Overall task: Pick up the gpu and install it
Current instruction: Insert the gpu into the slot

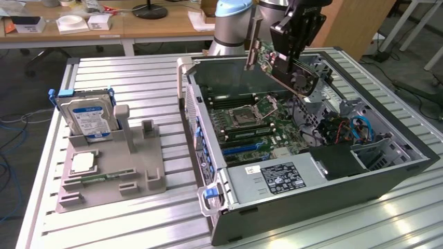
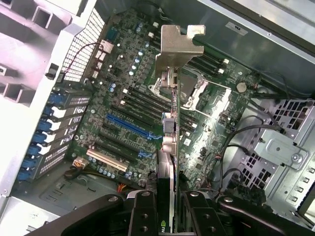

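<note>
The gpu (image 1: pixel 280 70) hangs tilted in the air over the open computer case (image 1: pixel 304 207), its green board and silver bracket (image 1: pixel 253 39) facing the exterior view's left. My gripper (image 1: pixel 296 49) is shut on the card's upper part. In the wrist view the gpu (image 2: pixel 170 147) is edge-on, with its bracket (image 2: pixel 178 46) pointing away. My gripper (image 2: pixel 169 216) clamps it between two black fingers (image 2: pixel 142 216). Below lies the motherboard (image 2: pixel 123 73) with a blue slot (image 2: pixel 127 125) beside the card's lower edge. The card is well above the board, touching nothing.
A grey fixture (image 1: pixel 111 176) on the exterior view's left holds an upright hard drive (image 1: pixel 86 116) and a square silver chip (image 1: pixel 83 162). Inside the case sit a power supply (image 1: pixel 277 179), a drive cage (image 1: pixel 377 155), cables (image 1: pixel 360 129) and the CPU socket (image 1: pixel 248 115).
</note>
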`<state>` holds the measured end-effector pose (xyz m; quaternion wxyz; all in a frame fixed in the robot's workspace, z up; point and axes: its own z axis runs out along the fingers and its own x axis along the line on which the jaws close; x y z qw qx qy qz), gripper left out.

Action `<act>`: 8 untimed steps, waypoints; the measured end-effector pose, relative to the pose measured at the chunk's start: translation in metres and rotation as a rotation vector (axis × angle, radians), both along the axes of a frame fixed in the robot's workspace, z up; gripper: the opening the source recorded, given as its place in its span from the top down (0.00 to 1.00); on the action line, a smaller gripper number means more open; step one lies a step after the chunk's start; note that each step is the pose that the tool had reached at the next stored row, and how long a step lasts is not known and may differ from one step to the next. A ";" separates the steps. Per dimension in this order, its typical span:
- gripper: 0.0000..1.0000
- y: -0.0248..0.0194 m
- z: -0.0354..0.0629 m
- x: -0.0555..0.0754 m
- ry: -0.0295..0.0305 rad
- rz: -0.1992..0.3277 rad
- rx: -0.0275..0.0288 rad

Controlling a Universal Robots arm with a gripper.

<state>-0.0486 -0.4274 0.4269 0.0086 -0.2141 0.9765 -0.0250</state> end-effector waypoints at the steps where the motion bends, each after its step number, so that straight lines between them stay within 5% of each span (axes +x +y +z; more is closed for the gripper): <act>1: 0.74 0.0000 0.0000 0.000 0.0000 0.006 0.0000; 8: 0.74 0.0000 0.0000 0.000 0.0001 0.045 0.0000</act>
